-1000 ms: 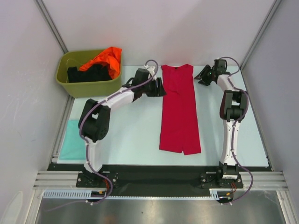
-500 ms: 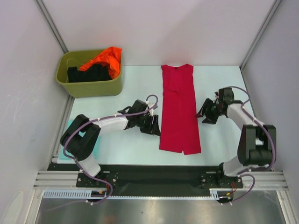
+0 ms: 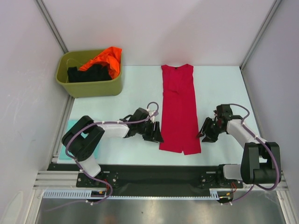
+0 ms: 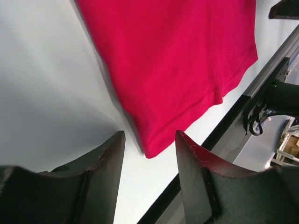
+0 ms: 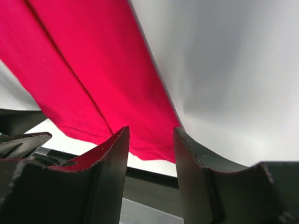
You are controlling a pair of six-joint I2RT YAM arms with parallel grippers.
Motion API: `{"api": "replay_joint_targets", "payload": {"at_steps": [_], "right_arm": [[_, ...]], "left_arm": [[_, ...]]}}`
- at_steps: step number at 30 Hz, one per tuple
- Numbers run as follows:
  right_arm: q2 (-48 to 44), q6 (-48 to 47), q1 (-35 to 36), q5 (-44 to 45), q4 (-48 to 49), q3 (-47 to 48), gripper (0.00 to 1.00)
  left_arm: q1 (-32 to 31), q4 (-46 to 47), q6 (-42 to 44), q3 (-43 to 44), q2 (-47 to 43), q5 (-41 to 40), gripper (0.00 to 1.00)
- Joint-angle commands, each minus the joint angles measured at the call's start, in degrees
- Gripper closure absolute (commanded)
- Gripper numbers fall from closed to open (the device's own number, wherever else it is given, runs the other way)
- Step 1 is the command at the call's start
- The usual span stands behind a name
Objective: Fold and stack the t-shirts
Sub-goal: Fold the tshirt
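Both arms had swung in and down toward the near edge of the table, so that the left gripper and the right gripper now flanked the near end of the crimson t-shirt instead of its middle.

At the far left stood an olive-green tub. It held a black t-shirt bunched low inside and an orange t-shirt heaped over the far right rim. A pale teal t-shirt lay folded flat at the near left edge, partly hidden behind the left arm.

The table was pale and smooth, enclosed by plain white walls on three sides, with a black strip and a metal rail along the near edge.

The crimson t-shirt lay flat at centre as a long narrow strip, collar far, hem near. The left gripper sat just left of the near left hem corner, fingers parted with nothing between them. The right gripper sat just right of the near right hem, likewise parted and gripping nothing.
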Motion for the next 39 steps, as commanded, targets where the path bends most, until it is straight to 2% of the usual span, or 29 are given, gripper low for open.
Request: {"api": "replay_joint_targets", "payload": {"at_steps": [1, 5, 15, 17, 20, 23, 26, 27, 28, 32, 33, 39], "right_arm": [[-0.89, 5.38, 1.22, 1.99, -0.43, -2.19, 0.53], [-1.06, 7.59, 3.59, 5.23, 0.71, -4.83, 0.54], [-4.14, 10.05, 5.52, 8.75, 0.63, -8.88, 0.62], [-5.02, 10.58, 6.14, 10.68, -0.51, -8.61, 0.60], [-5.98, 11.55, 6.59, 11.83, -1.83, -8.52, 0.51], [-6.77, 12.60, 6.67, 11.39, -2.09, -9.31, 0.49], [-7.30, 13.13, 6.94, 11.13, -1.83, -10.10, 0.50], [-7.30, 13.13, 6.94, 11.22, -1.92, -10.37, 0.51], [-7.39, 13.22, 6.94, 11.13, -2.27, -10.54, 0.52], [-9.58, 13.66, 7.11, 10.78, -2.80, -12.12, 0.58], [-10.11, 13.66, 7.11, 10.95, -2.80, -12.39, 0.65], [-13.28, 13.92, 7.20, 10.52, -3.59, -12.83, 0.84]], "left_arm": [[-1.39, 1.47, -1.78, -0.30, 0.35, -0.64, 0.48], [-1.92, -1.53, -2.48, -0.92, 0.26, -2.14, 0.52], [-2.88, 0.76, -5.82, -2.94, 0.96, -0.83, 0.64], [-3.06, 0.32, -5.82, -3.12, 1.05, -1.09, 0.64], [-3.15, -0.30, -5.82, -3.38, 1.05, -1.26, 0.66], [-3.15, 0.14, -6.00, -3.91, 1.31, -1.27, 0.72], [-3.24, 2.24, -7.58, -4.96, 1.84, -0.39, 0.85], [-3.24, 2.94, -8.97, -5.75, 1.93, -0.04, 0.96], [-3.33, 4.26, -9.60, -6.28, 1.93, 0.57, 1.00], [-4.73, 8.04, -13.37, -9.09, 0.18, 1.28, 1.00], [-5.08, 9.09, -14.86, -10.23, -0.26, 1.11, 1.00], [-7.46, 11.82, -19.61, -14.45, -3.69, -0.65, 1.00]]}}
